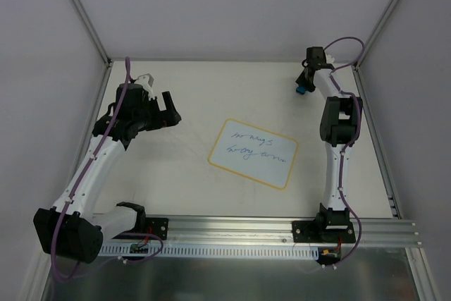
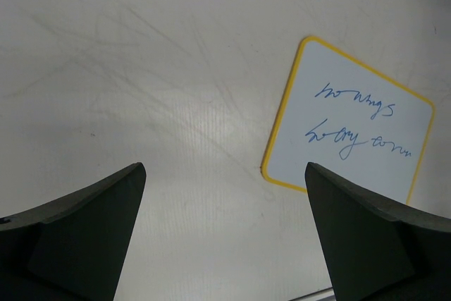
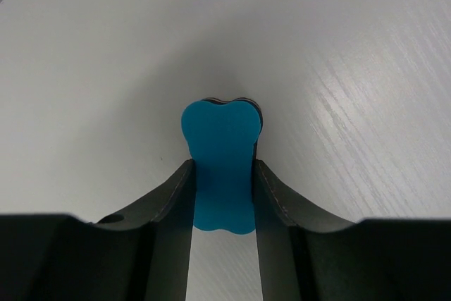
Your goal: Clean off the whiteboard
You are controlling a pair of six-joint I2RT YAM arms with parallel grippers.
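Note:
The whiteboard [image 1: 254, 152], white with a yellow border and two lines of blue handwriting, lies flat in the middle of the table. It also shows at the right of the left wrist view [image 2: 352, 125]. My left gripper [image 1: 169, 108] is open and empty, above the table to the left of the board. My right gripper [image 1: 301, 88] is at the far right of the table, well behind the board, shut on a bright-blue eraser [image 3: 222, 174] whose waist sits between the fingers [image 3: 278, 199]. The eraser shows in the top view as a small blue spot [image 1: 300, 91].
Metal frame posts [image 1: 83, 15] and white walls enclose the table on the left, back and right. An aluminium rail [image 1: 282, 229] with both arm bases runs along the near edge. The table surface [image 2: 141, 68] is scuffed white.

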